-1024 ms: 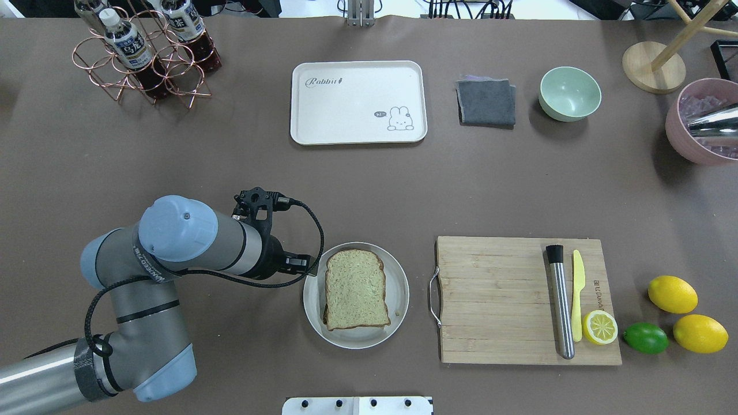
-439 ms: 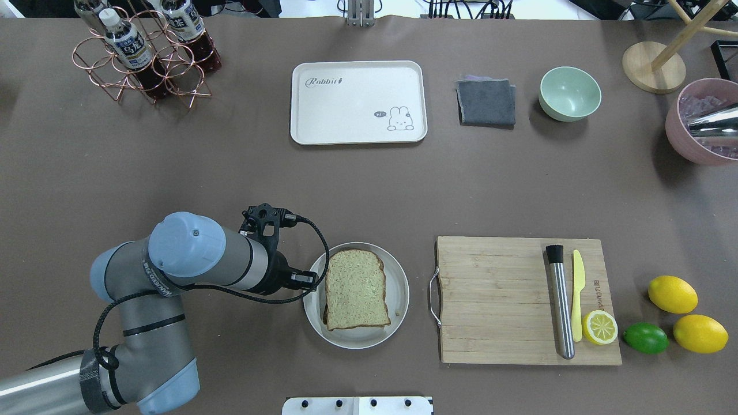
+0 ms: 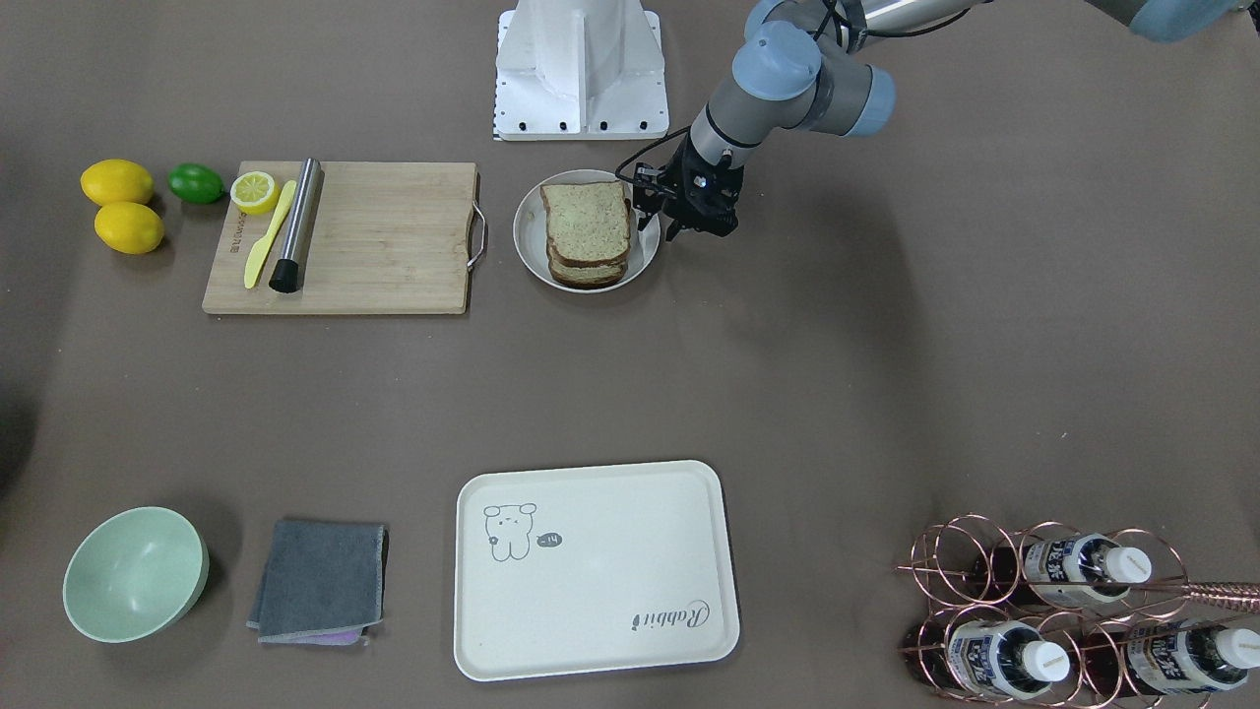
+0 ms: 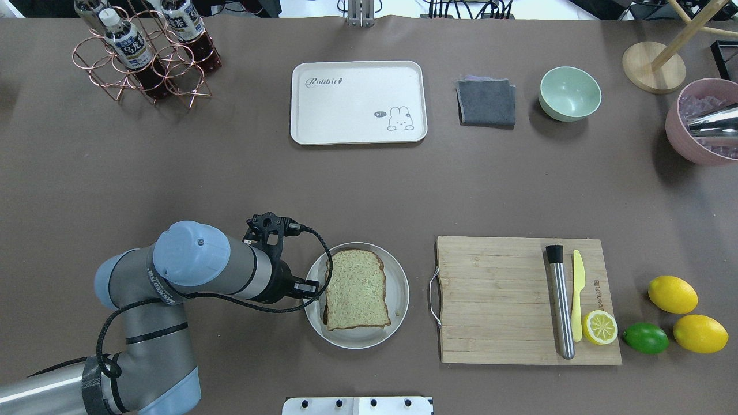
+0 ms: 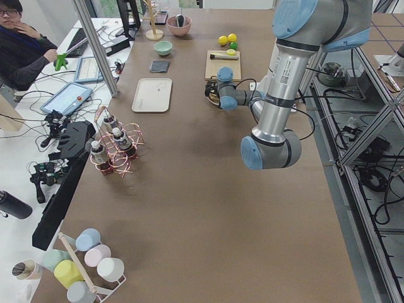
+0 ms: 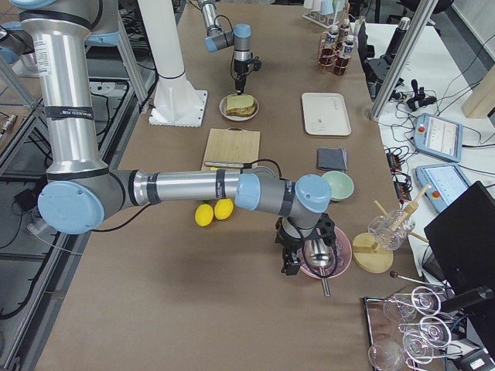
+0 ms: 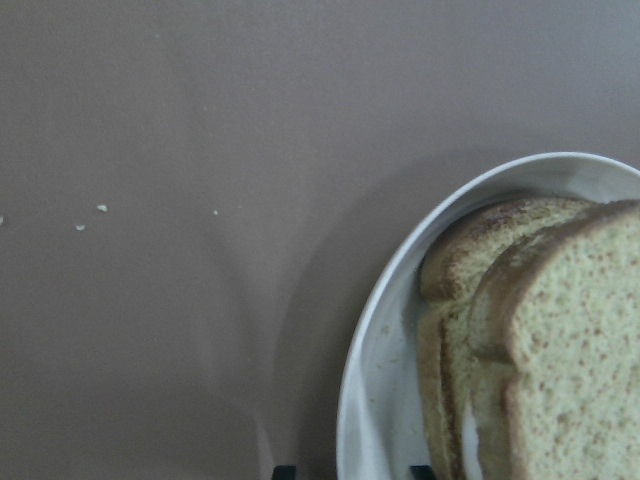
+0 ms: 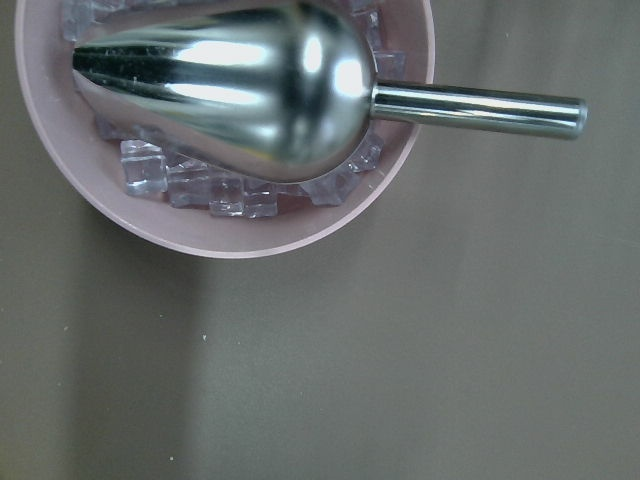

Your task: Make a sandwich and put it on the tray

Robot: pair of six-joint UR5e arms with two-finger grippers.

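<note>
Left claw (image 4: 313, 286) spread astride plate (image 4: 401, 288) rim; right claw (image 6: 300, 261) unclear. Sandwich (image 4: 356, 288): stacked speckled brown slices, dark crusts.

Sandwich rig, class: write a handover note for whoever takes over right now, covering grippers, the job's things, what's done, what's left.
Left gripper: open, low at the plate rim beside the sandwich.
Right gripper: by the pink ice bowl; state unclear.
Done: sandwich stacked on the plate.
Left: grasp it, move it to the empty tray.
</note>
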